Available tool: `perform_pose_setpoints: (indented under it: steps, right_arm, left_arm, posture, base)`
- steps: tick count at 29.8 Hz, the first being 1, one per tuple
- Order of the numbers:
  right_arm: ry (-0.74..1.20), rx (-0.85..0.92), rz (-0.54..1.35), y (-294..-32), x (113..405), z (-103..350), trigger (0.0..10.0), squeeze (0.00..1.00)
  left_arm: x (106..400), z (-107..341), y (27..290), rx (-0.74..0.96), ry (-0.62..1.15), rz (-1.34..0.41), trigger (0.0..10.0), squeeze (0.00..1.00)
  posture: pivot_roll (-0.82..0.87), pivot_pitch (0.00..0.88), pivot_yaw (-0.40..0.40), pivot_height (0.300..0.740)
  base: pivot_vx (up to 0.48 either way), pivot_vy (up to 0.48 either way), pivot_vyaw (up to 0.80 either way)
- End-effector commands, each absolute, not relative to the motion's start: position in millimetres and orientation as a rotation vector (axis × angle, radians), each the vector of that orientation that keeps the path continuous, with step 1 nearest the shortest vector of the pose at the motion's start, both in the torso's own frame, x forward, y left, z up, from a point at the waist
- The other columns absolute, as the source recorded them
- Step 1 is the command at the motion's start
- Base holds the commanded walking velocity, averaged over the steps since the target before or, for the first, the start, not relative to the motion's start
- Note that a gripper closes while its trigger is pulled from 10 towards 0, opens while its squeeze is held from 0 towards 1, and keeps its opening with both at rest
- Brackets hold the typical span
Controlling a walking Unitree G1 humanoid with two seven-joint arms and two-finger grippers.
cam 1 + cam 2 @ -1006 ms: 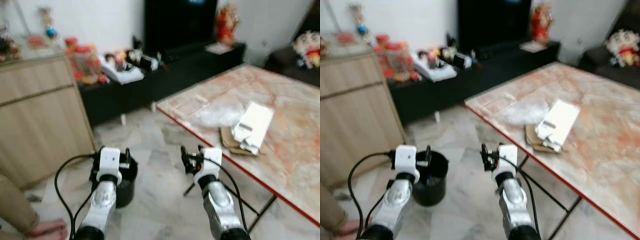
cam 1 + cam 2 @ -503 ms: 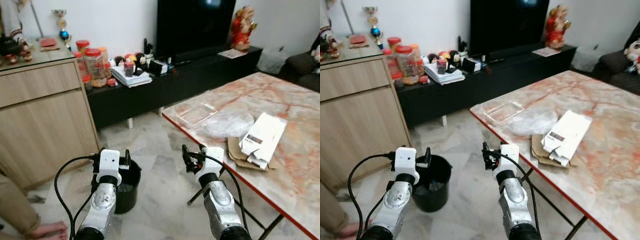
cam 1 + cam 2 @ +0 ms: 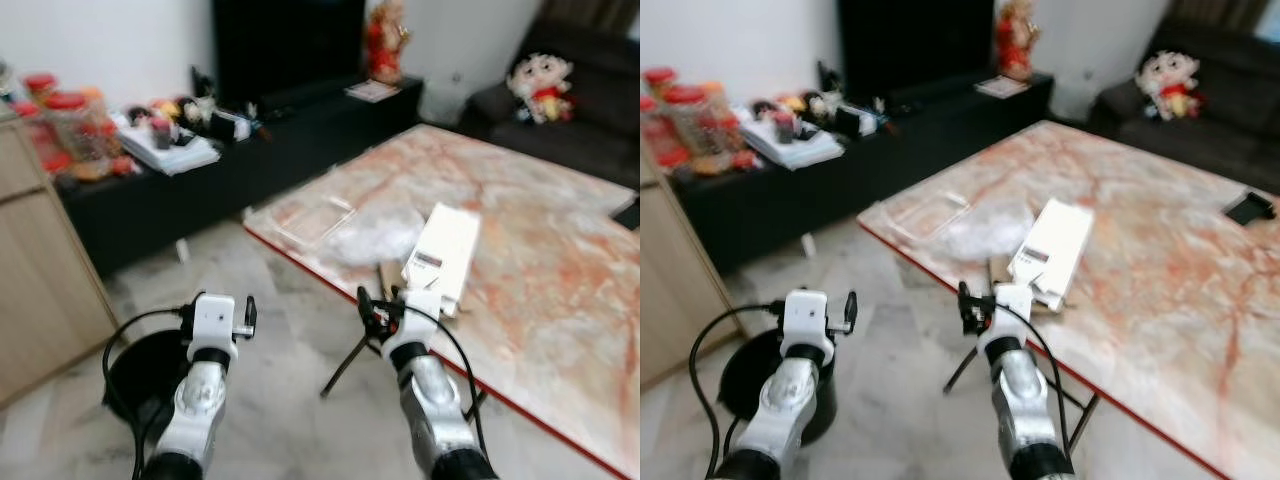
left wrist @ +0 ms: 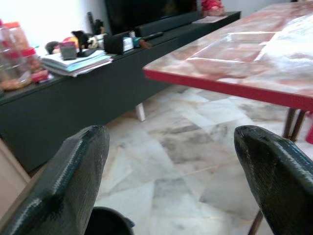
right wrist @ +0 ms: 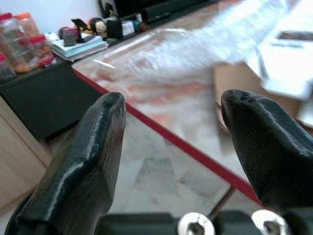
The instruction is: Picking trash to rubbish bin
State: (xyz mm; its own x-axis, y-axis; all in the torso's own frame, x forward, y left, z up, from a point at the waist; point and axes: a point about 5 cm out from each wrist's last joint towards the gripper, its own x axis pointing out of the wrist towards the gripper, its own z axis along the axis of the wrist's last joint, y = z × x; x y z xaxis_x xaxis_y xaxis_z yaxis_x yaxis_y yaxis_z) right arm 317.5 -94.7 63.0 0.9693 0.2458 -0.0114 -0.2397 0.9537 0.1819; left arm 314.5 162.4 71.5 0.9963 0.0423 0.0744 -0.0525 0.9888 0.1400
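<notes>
Both grippers, left gripper [image 4: 171, 181] and right gripper [image 5: 171, 161], spread wide and empty; right risks clipping the table [image 3: 560, 300] edge at frame centre, scattering the white box [image 3: 440, 255].

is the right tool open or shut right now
Open. In the right wrist view the right tool has its two black fingers spread wide with nothing between them, pointing toward the marble table's red edge.

Plush doll [image 3: 541, 77] on dark sofa [image 3: 580, 120]

table [image 3: 540, 230]: orange-veined marble, red rim | box [image 3: 442, 255]: white | bin [image 3: 770, 385]: black | floor [image 3: 290, 350]: grey-veined marble
</notes>
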Motion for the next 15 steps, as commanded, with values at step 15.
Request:
perform_pose_setpoints:
  steps: [15]
  right_arm:
    - [0.021, 0.172, 0.246, -95.5, 321.2, 67.9, 10.0, 0.0]
  left_arm:
    - [317.9, 78.6, 159.0, 0.125, -0.099, 0.018, 10.0, 0.0]
  posture:
    - [0.17, 0.0, -0.028, 0.74]
  base:
    - [0.0, 0.0, -0.8]
